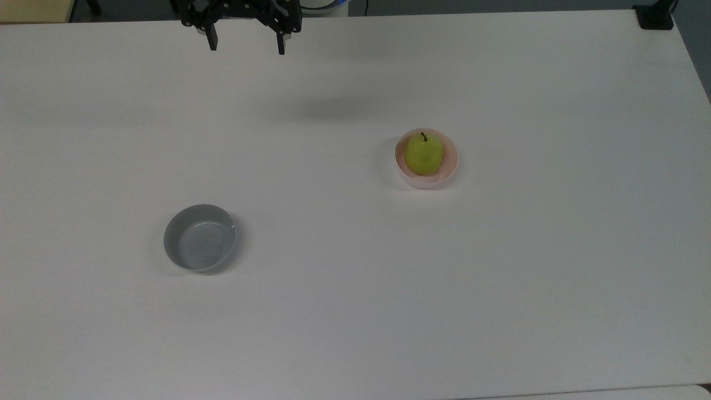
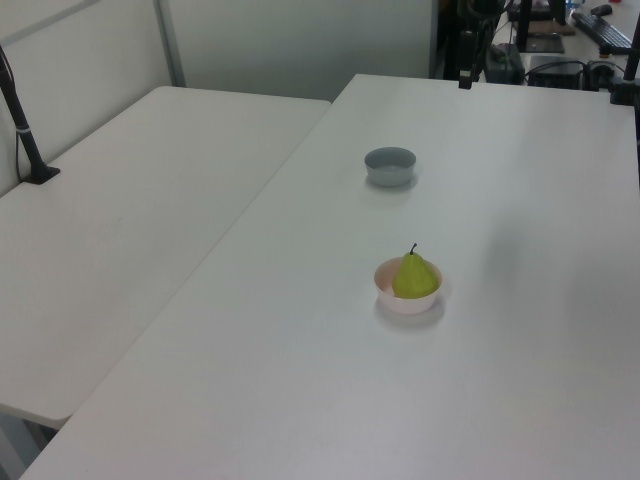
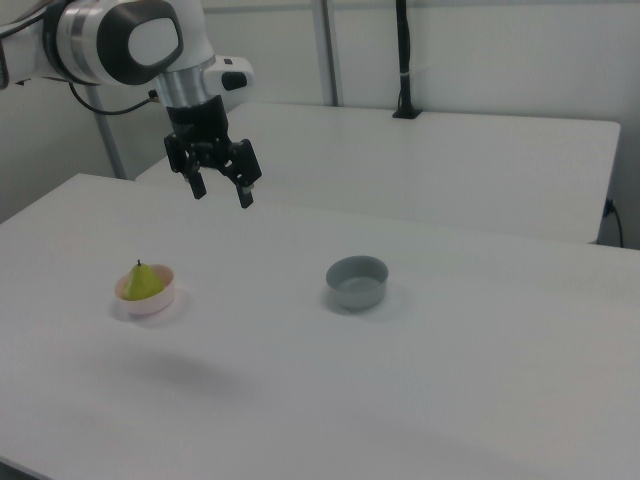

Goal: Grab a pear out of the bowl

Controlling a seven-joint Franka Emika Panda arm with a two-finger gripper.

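In the right view you see the tool (image 3: 222,190) hanging high above the white surface (image 3: 450,380) with its two fingers (image 3: 245,197) spread apart and holding nothing. Below it and to the right view's left, the pear (image 3: 144,281) sits stem-up in the pink bowl (image 3: 147,302). The grey bowl (image 3: 357,282) stands well apart, further right.

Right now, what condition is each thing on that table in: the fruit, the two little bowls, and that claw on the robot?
pear: upright in the pink bowl, stem up, untouched.
pink bowl: upright on the table, holding the pear.
grey bowl: upright, nothing in it, apart from the pink bowl.
gripper: open, holding nothing, high above the table and away from both bowls.
table: white, carrying both bowls.
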